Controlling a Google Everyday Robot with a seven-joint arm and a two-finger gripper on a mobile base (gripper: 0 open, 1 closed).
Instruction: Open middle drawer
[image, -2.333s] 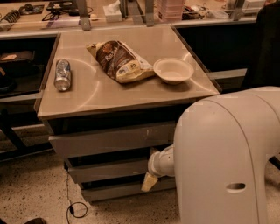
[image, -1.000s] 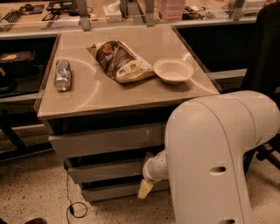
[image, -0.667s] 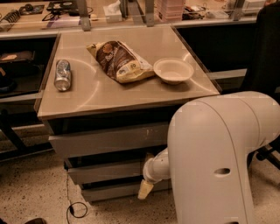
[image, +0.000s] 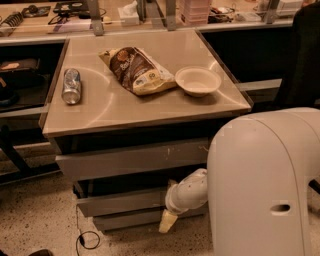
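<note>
The middle drawer (image: 120, 202) is a plain grey front below the taller scratched top drawer front (image: 130, 160) and above the slim bottom front (image: 125, 219). A dark gap shows above the middle front, and its tray interior is not visible. My gripper (image: 167, 221) hangs from a white wrist (image: 187, 192) and points down. It is right in front of the right part of the middle and bottom drawer fronts, with its cream tip at the height of the bottom front. Whether it touches the middle drawer is not clear.
The beige cabinet top (image: 100, 112) holds a lying can (image: 71, 86), a brown snack bag (image: 136, 69) and a white bowl (image: 198, 80). My white arm housing (image: 265, 185) fills the lower right. A black cable (image: 86, 239) lies on the speckled floor. Cluttered shelves stand behind.
My white arm housing has shifted a little to the right. The gripper has stayed low in front of the drawer fronts, slightly lower than before. The objects on top have not moved.
</note>
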